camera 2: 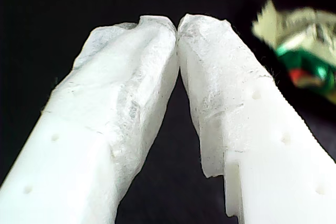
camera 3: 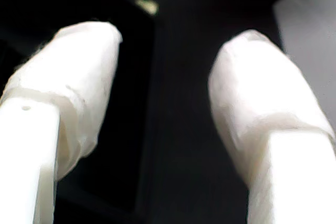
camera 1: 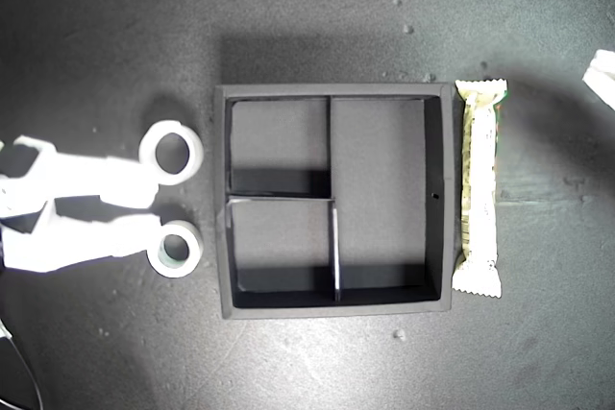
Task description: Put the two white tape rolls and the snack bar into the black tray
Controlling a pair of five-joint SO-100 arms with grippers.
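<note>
My first pincer (camera 2: 177,24) is pressed closed on nothing by the snack bar (camera 1: 479,187), my second pincer (camera 3: 168,61) gapes empty; black tray (camera 1: 437,201) holds nothing yet.

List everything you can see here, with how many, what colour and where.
Thin-walled white tape roll: one, white, on the tabletop at the exterior view's left of the tray, farther up the picture.
White tape roll with a greenish-grey core: one, white, just below the first roll.
Square black divided tray: one, matte black, centre, all three compartments empty.
Long cream-and-green wrapped snack bar: one, alongside the tray's wall on the exterior view's right.
Dark tabletop: one, dark grey, a few pale specks.
My second gripper: one, white, fingers apart, at the exterior view's left by the rolls.
My first gripper: one, white, fingertips together, near the snack bar's end.
</note>
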